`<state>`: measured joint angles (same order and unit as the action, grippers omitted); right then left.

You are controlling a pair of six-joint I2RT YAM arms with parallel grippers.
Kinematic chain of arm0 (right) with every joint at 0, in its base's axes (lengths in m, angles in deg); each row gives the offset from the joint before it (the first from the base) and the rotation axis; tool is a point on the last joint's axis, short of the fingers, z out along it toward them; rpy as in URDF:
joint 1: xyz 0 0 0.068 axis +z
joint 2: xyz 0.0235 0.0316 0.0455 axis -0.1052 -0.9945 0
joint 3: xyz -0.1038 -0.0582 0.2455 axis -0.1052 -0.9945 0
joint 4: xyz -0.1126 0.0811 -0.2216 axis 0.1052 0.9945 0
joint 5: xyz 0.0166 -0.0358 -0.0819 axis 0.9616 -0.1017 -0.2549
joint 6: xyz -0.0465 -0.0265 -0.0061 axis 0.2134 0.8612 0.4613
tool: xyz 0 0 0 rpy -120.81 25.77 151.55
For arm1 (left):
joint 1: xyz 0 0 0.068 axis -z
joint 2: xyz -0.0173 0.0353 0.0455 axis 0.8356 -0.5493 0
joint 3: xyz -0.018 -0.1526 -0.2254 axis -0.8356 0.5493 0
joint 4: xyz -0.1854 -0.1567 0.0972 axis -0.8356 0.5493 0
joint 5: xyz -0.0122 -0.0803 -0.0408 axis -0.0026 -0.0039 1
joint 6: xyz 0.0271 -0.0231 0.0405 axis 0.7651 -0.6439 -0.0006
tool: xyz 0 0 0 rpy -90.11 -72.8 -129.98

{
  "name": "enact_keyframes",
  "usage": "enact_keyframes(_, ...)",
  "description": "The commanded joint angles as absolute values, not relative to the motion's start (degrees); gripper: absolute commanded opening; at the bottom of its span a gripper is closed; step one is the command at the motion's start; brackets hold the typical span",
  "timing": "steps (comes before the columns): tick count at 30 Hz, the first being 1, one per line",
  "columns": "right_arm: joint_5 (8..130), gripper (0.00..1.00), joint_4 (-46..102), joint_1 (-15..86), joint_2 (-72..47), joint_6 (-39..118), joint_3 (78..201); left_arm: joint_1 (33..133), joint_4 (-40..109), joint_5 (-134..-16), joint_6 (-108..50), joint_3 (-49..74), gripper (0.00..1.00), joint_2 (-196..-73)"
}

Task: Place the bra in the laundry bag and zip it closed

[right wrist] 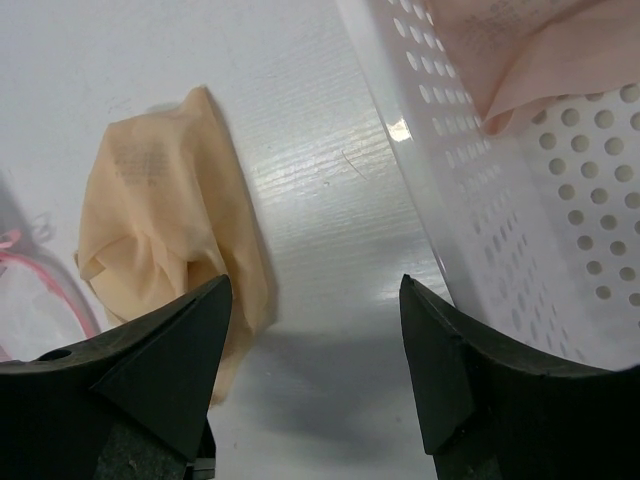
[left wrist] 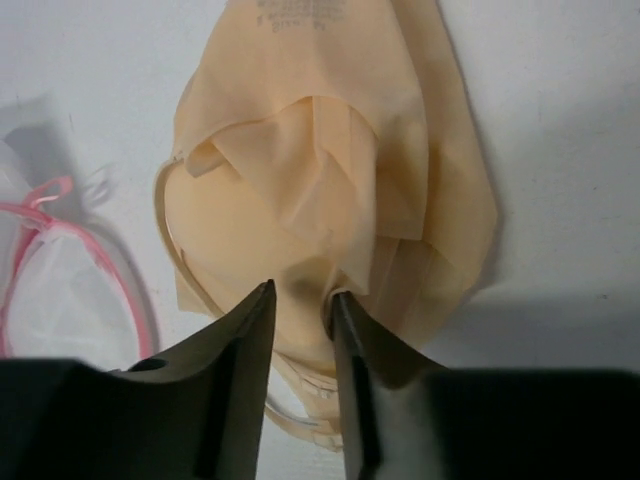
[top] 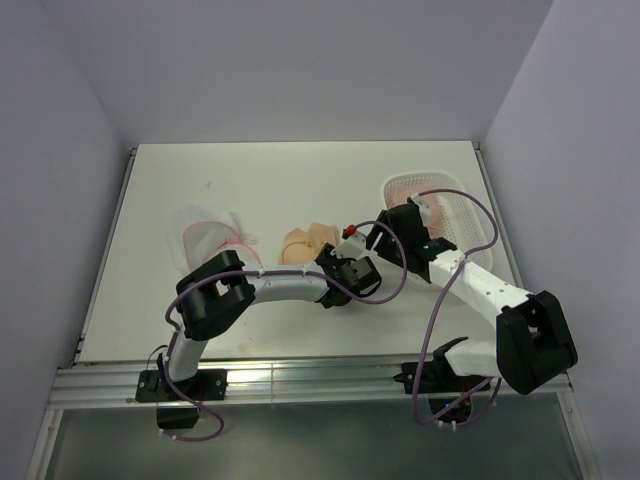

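From the top camera you see the bra (top: 305,243) bunched on the white table (top: 300,180), near the middle. The laundry bag (top: 208,236) lies to its left, apart from it, showing its pink zipper rim. The left gripper (top: 322,262) sits at the near edge of the bra. The right gripper (top: 365,232) hangs just to the bra's right, between it and the white perforated basket (top: 455,195), which holds a pale pink garment (top: 425,212).

On the left wrist camera the left gripper (left wrist: 300,295) is right over the bra (left wrist: 320,150). Its jaws are drawn in to a narrow gap and peach fabric fills that gap. You cannot tell from here whether the fingers (left wrist: 240,340) actually pinch the cloth. The laundry bag (left wrist: 60,290) shows at the left edge, outside the jaws.

On the right wrist camera the right gripper (right wrist: 315,290) stands with its jaws wide apart and bare table between them, holding nothing. The bra (right wrist: 160,210) lies beside its left finger, and the basket (right wrist: 500,200) with the pink garment (right wrist: 540,50) is by its right finger. A bit of the laundry bag (right wrist: 40,290) shows at far left
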<state>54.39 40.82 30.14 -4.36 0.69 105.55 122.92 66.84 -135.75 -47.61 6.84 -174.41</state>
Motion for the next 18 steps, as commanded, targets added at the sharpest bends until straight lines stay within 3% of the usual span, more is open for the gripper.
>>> enact_keyframes(1,54.56,0.75,39.32,30.12,-2.69,0.33,105.47,122.95,66.74,-138.17,-46.91,5.66,0.34,-174.83)
enact_keyframes(3,54.65,0.75,39.41,30.12,-2.69,0.33,105.47,122.86,66.39,-137.73,-46.82,6.01,0.24,-174.48)
enact_keyframes(8,54.47,0.75,39.50,30.12,-2.52,0.42,105.56,122.86,65.52,-135.97,-46.38,7.06,0.12,-172.20)
enact_keyframes(10,54.56,0.75,39.58,30.03,-2.43,0.42,105.64,122.86,65.42,-135.88,-46.29,6.90,0.01,-171.06)
enact_keyframes(18,56.14,0.77,39.76,30.03,-2.60,1.29,106.52,121.20,71.75,-133.61,-49.54,3.47,0.00,-166.76)
